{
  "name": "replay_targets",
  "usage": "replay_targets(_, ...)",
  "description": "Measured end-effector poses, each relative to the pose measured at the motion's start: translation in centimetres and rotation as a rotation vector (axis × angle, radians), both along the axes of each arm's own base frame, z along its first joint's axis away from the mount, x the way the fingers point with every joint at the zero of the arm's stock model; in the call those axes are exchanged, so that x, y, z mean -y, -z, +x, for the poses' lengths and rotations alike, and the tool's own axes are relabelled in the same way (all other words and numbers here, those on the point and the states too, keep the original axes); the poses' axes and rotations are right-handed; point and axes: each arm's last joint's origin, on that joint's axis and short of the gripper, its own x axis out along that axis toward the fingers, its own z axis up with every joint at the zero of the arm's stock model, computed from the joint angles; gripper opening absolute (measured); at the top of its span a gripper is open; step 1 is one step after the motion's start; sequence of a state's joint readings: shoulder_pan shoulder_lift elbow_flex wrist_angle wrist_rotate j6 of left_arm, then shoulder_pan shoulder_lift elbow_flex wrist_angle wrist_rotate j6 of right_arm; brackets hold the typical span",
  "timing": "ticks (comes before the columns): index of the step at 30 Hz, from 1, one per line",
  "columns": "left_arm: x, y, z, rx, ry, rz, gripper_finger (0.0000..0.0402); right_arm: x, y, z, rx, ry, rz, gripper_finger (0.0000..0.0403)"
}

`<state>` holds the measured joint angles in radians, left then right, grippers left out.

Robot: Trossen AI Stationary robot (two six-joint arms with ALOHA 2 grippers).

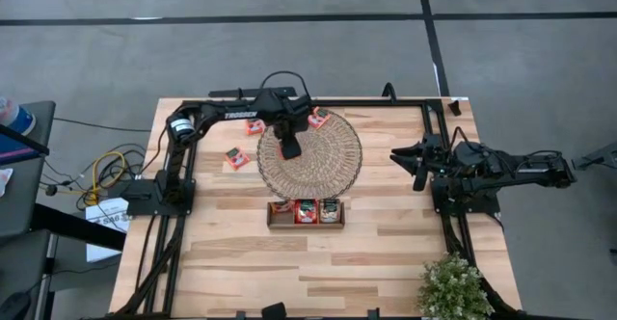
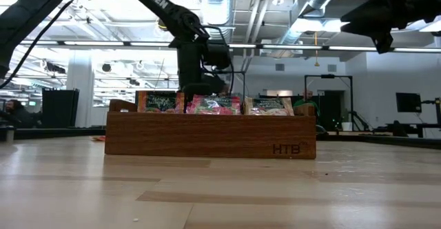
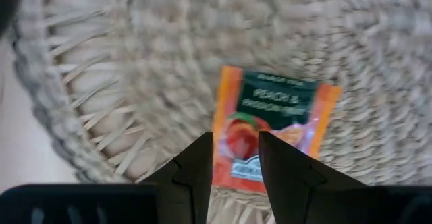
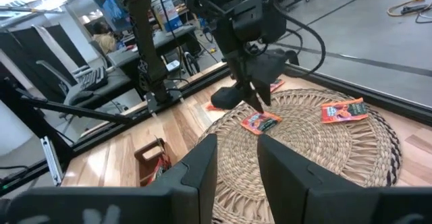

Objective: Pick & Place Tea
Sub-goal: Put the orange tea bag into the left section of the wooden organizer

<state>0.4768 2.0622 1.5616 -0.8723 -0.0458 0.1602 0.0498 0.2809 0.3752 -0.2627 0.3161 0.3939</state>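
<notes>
Left tool [image 3: 233,166]: black fingers. Below it, tea sachet [image 3: 270,126]: orange edges, dark green top band with pale lettering, peach fruit print. Round woven mat [image 1: 309,154]: tan straw, concentric weave, radiating open-work rim. Surface [image 1: 386,253]: pale wood planks, light and darker streaks. Wooden tray [image 2: 210,134]: mid-brown. Sachets in it show green and pink tops. Plant [image 1: 453,287]: green, whitish flecks.

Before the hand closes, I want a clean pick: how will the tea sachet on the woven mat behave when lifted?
The tea sachet looks thin and flat, so probably light and bendy, not fragile. Lying flush on the ribbed woven mat, its edge may be hard to catch. The left hand straddles one end, so it may droop.
</notes>
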Motion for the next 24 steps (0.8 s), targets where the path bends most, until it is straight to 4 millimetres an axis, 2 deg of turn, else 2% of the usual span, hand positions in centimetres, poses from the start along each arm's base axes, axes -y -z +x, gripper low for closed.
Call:
replay_targets(10, 0.9, 0.1, 0.4, 0.013, 0.135, -0.047, 0.0112, 0.0, -0.1, 0.0, 0.011, 0.001, 0.003, 0.0098)
replay_targets(24, -1.4, 0.1, -1.3, 0.044, 0.069, -0.167, 0.0112, 0.0, -0.1, 0.0, 0.017, 0.005, 0.025, 0.0098)
